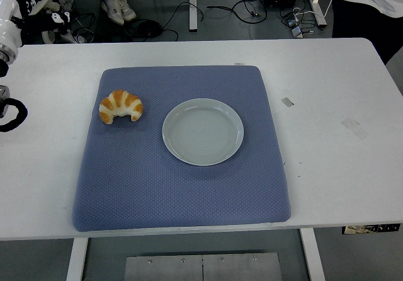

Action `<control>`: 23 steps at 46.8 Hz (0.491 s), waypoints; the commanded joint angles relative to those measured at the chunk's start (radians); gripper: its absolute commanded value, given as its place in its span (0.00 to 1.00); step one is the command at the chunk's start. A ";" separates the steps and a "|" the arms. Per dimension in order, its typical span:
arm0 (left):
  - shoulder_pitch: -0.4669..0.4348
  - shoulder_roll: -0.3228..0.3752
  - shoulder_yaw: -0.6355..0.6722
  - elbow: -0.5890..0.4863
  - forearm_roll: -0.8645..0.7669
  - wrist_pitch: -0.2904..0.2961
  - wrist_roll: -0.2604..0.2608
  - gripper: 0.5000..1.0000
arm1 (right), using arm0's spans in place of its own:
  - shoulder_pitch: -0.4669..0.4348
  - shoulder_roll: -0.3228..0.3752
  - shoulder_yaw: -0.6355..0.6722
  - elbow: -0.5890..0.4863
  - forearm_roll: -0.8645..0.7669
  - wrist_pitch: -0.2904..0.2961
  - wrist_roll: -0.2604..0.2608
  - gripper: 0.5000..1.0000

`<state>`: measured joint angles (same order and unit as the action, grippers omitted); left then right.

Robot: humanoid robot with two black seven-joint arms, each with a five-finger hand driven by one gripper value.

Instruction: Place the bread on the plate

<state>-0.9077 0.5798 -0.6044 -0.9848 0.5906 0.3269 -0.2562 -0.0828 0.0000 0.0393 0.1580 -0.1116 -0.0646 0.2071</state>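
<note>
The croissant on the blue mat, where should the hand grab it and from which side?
Probably from above, fingers pinching across the thick arched middle of the croissant. It lies flat on the mat, tips curling toward the near edge, with open space all round, left of the plate.

Golden-orange striped croissant, pale grey-green plate, textured blue mat, white table.

You see only a sliver of the left arm at the edge: glossy white shell segments up top, and below them a black looped cable.
</note>
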 commanded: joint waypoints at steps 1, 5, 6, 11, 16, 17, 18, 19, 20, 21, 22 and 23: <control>0.000 0.000 0.002 0.000 0.003 0.000 0.000 0.95 | 0.000 0.000 0.001 0.000 0.001 0.000 0.000 1.00; 0.000 0.000 0.002 0.000 0.005 0.000 0.000 0.95 | 0.000 0.000 -0.001 0.000 0.001 0.000 0.000 1.00; 0.000 0.000 0.002 0.000 0.002 0.001 0.000 0.95 | 0.000 0.000 0.001 0.000 0.000 0.000 0.000 1.00; -0.002 0.000 0.002 0.000 0.000 0.000 -0.003 0.95 | 0.000 0.000 0.001 0.000 0.000 0.000 0.000 1.00; -0.002 0.000 0.002 -0.002 0.003 -0.003 -0.005 0.95 | 0.000 0.000 0.001 0.000 0.001 0.000 0.000 1.00; -0.002 0.000 0.002 0.000 0.002 -0.003 -0.003 0.95 | 0.000 0.000 0.001 0.000 0.000 0.000 0.000 1.00; -0.002 0.000 0.002 -0.002 0.000 -0.003 -0.003 0.95 | 0.000 0.000 0.001 0.000 0.000 0.000 0.000 1.00; -0.002 0.000 0.002 -0.002 0.000 -0.003 -0.003 0.95 | 0.000 0.000 0.001 0.000 0.001 0.000 0.000 1.00; -0.002 0.000 0.003 -0.002 0.000 -0.003 -0.003 0.95 | 0.000 0.000 0.001 0.000 0.001 0.000 0.000 1.00; -0.003 0.000 0.002 -0.002 0.000 -0.003 -0.003 0.95 | 0.000 0.000 0.001 0.000 0.000 0.000 0.000 1.00; -0.003 0.000 0.003 0.000 -0.002 -0.003 -0.003 0.95 | 0.000 0.000 0.001 0.000 0.000 0.000 0.000 1.00; -0.003 0.000 0.003 -0.002 -0.002 -0.003 -0.003 0.95 | 0.000 0.000 0.001 0.000 0.000 0.000 0.000 1.00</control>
<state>-0.9105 0.5798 -0.6017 -0.9859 0.5908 0.3238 -0.2596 -0.0828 0.0000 0.0397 0.1580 -0.1112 -0.0645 0.2071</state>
